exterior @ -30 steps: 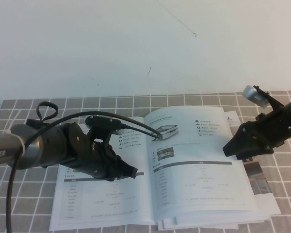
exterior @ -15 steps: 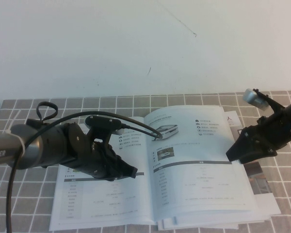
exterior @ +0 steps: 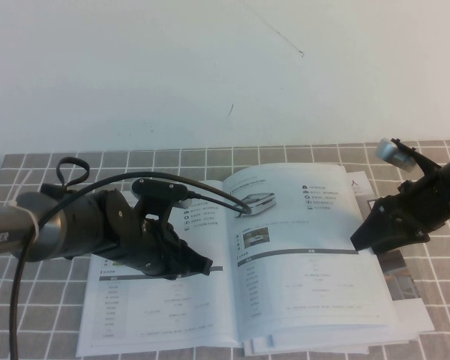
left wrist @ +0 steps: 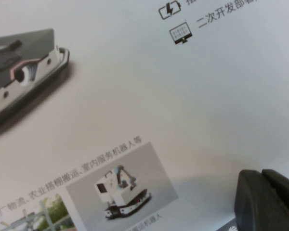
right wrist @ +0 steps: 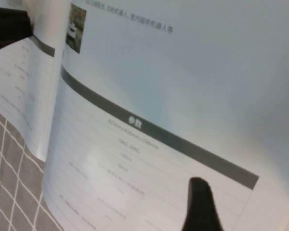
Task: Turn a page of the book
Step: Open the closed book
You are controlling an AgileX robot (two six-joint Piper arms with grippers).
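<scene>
A grey cloth [exterior: 30,296] printed with a white grid covers the table, and a plain white wall [exterior: 210,67] with a few faint scratches rises behind it. The book [exterior: 285,255] lies open and flat near the middle of the high view, toward 5 o'clock. Its right-hand sheet, the page [exterior: 315,262], carries a white low vehicle near the top, an icon list, and a table under a dark header bar. More loose sheets and a brochure [exterior: 405,281] poke out beneath the book at its 3 to 5 o'clock edge, mostly covered.

The left gripper [exterior: 199,266] rests low over the book's left-hand sheet, at 9 o'clock of the spine. Its bulky black arm hides most of that sheet's upper half. In the left wrist view both dark fingertips show side by side, just above the glossy paper, so that claw is pressed together.

The right gripper [exterior: 364,240] hangs at the page's outer edge, at 3 o'clock. Its claw is spread wide and pinches nothing. The right wrist view shows a single dark fingertip [right wrist: 200,204] over the table's header bar; whether it touches the paper is unclear. A pale object at the far left edge is cut off.
</scene>
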